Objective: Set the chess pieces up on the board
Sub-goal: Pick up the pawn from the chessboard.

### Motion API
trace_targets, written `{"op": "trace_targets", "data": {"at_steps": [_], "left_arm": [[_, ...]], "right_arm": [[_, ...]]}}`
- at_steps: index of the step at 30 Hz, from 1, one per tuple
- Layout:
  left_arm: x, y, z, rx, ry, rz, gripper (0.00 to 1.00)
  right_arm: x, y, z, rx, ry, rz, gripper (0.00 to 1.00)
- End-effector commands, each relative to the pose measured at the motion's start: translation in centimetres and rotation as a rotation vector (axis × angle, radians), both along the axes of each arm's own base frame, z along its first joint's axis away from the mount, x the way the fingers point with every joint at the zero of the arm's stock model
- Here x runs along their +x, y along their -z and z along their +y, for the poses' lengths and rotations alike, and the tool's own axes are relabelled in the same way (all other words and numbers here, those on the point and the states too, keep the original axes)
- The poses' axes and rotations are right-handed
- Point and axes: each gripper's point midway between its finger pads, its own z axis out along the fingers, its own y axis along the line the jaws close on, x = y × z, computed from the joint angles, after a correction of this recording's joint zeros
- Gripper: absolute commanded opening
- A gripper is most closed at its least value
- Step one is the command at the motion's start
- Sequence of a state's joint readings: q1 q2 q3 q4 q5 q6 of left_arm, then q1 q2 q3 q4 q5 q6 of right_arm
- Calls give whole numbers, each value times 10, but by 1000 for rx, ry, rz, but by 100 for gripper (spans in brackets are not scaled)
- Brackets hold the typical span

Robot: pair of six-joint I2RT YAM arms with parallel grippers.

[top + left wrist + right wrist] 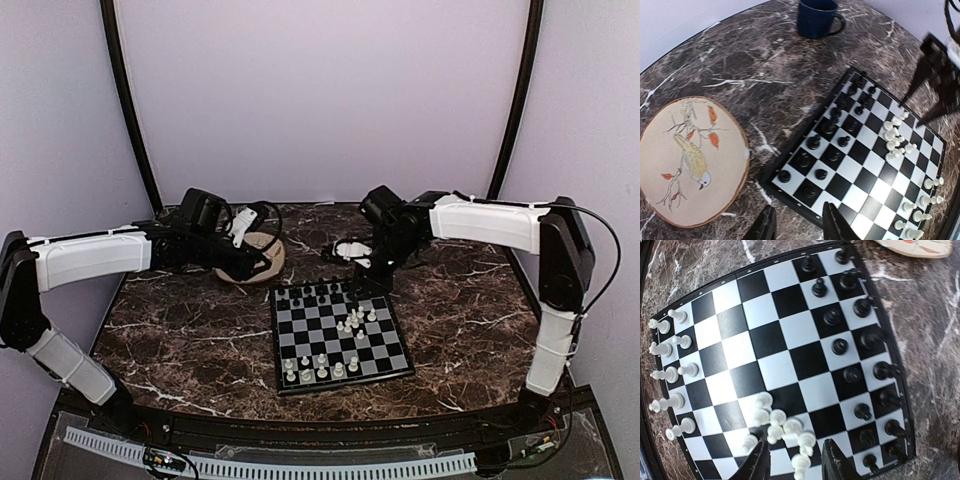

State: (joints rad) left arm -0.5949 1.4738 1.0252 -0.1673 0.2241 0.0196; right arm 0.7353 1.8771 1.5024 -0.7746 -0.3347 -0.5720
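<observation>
The board (385, 345) lies in the middle of the table. Black chess pieces (310, 295) stand along its far rows, and white ones (320, 368) line its near edge. More white pieces (782, 427) are crowded in a loose cluster near the right side. My right gripper (796, 465) hovers over that cluster, open, its fingers well above the pieces. My left gripper (799, 227) is open and empty, over the board's (867, 150) corner rim beside the black pieces (835, 135).
A round beige plate (690, 160) with a bird painting lies left of the board, close to my left gripper (262, 268). A dark blue cup (816, 17) stands on the marble behind the board. The right gripper (935, 85) shows at the far side.
</observation>
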Motion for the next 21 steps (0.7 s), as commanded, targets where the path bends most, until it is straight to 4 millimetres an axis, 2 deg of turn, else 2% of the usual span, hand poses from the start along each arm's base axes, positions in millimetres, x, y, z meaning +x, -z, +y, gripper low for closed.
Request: {"op": "trace_targets", "data": {"at_steps": [1, 4, 8, 16, 21], "left_arm": [[33, -37, 31, -118, -156, -91, 34], [39, -44, 45, -132, -201, -100, 35], [34, -53, 43, -152, -180, -113, 35], [32, -54, 43, -155, -168, -115, 35], [32, -52, 41, -152, -162, -111, 35]], "right_arm": [[-21, 19, 19, -111, -87, 1, 37], [-30, 36, 25, -176, -117, 9, 37], [-34, 48, 27, -224, -129, 5, 38], [-33, 57, 33, -251, -126, -5, 38], [-35, 60, 36, -248, -128, 9, 35]]}}
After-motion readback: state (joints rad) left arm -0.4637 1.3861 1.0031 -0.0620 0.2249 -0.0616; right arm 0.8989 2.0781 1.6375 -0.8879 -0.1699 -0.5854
